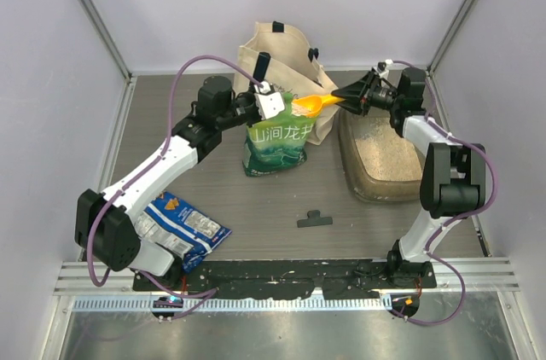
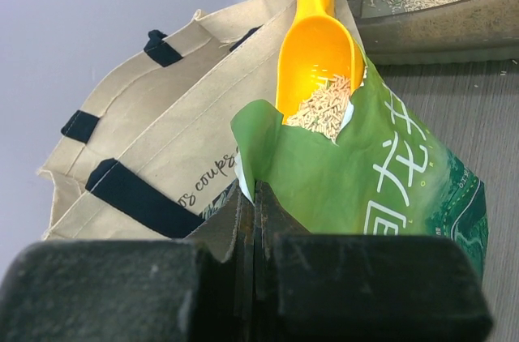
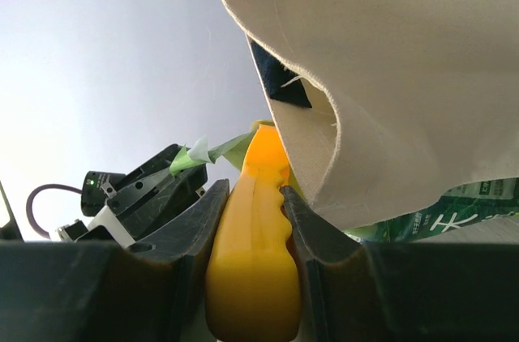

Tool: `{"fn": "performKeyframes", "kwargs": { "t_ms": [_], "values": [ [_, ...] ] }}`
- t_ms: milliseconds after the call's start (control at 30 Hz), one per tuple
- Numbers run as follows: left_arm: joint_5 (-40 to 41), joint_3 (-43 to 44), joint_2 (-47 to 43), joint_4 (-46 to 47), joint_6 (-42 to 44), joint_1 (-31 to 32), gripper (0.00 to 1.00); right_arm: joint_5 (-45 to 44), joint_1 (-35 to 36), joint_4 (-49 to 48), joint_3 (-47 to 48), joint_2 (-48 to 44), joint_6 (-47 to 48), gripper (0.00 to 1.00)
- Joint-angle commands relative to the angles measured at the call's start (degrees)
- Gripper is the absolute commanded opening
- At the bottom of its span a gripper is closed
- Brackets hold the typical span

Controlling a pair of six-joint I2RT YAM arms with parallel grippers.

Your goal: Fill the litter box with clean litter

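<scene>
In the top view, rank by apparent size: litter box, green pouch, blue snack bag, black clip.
1. litter box
2-3. green pouch and blue snack bag look alike; the pouch stands toward the camera and the left arm covers part of the bag, so unranked
4. black clip

Pale lilac walls [image 1: 51,78] on three sides; grey wood-grain tabletop [image 1: 256,198]; aluminium corner posts [image 1: 93,10]; even light.

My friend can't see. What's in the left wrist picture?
A yellow scoop holding pale litter sits at the mouth of the open green pouch; the left gripper pinches its edge. Behind are a cream tote bag and the litter box with some litter in it.
</scene>
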State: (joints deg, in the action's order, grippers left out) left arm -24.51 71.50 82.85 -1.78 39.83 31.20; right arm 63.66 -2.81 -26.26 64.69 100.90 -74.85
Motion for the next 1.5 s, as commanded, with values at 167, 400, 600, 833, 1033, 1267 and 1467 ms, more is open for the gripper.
{"fn": "performKeyframes", "kwargs": {
  "t_ms": [167,400,600,833,1033,1267,1467],
  "values": [
    [-0.9,1.4,-3.7,11.6,2.5,-0.7,0.0,4.2,-2.9,10.3,0.4,-1.7,5.9,0.01],
    [-1.0,2.1,-3.1,11.3,3.1,-0.7,0.0,4.6,-5.4,7.1,0.6,-3.6,4.7,0.01],
    [-1.1,1.6,-2.8,12.0,2.9,-0.7,0.0,4.8,-5.5,6.2,0.4,-3.6,3.9,0.01],
    [-1.1,0.8,-3.5,11.6,3.8,-0.7,0.0,5.4,-5.9,5.9,3.7,-4.0,4.5,0.01],
    [-1.5,0.9,-3.2,11.6,3.8,-0.6,0.0,5.8,-5.9,11.8,5.6,-5.1,9.7,0.01],
    [-2.0,0.8,-3.4,11.4,3.8,-0.6,0.0,4.7,-6.0,17.0,6.5,-7.2,15.2,0.01],
    [-1.9,0.7,-3.5,11.4,2.9,-0.5,0.0,3.3,-6.0,14.8,3.0,-7.9,14.5,0.01]
  ]
}}
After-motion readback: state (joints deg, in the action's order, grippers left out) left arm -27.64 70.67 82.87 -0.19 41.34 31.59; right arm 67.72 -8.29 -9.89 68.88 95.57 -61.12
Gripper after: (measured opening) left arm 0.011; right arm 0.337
